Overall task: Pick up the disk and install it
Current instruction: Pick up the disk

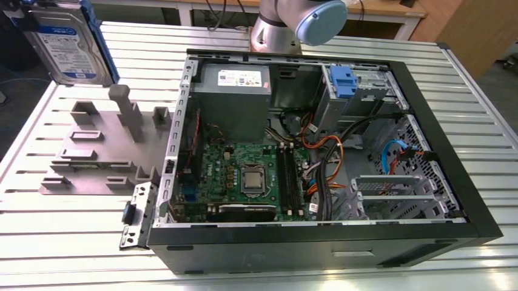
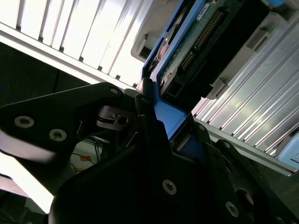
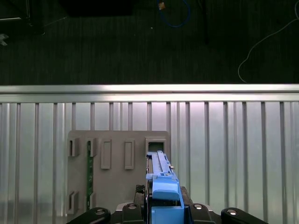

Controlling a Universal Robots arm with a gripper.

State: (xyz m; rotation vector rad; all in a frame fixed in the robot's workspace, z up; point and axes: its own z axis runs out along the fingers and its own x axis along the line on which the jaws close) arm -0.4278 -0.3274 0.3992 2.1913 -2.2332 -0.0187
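Worktop (image 1: 73,242): slatted metal, pale, carrying case and fixture.

Case (image 1: 324,242): black computer tower, laid on its side, side panel off, interior exposed. Set toward the exterior view's right.

Arm (image 1: 299,24): silver with a pale blue joint cap, at the worktop's far edge, behind the case.

Fixture (image 1: 89,157): grey moulded block with upright posts and slots, flat on the worktop, just beside the case on the exterior view's left.

Board (image 1: 242,170): green, on the case floor, processor socket near its middle.

Power supply (image 1: 235,97): grey box with white sticker, in the case's far corner, nearest the fixture side.

Disk (image 1: 69,42): silver drive, white-and-blue label facing the exterior camera, blue frame along its edges. Held upright and aloft at the far corner on the exterior view's left, beyond the fixture, well apart from the case. Edge-on in the first wrist view, seen against the fixture's slotted face. Circuit-board side and connector row visible in the second wrist view.

Tool (image 2: 170,123): black, closed on the disk, one finger (image 2: 145,105) pressed against each side of the blue frame's end; drive body projecting straight out beyond the fingertips.

Latch (image 1: 344,82): blue plastic, fixed on the metal bay in the case's far corner on the exterior view's right.
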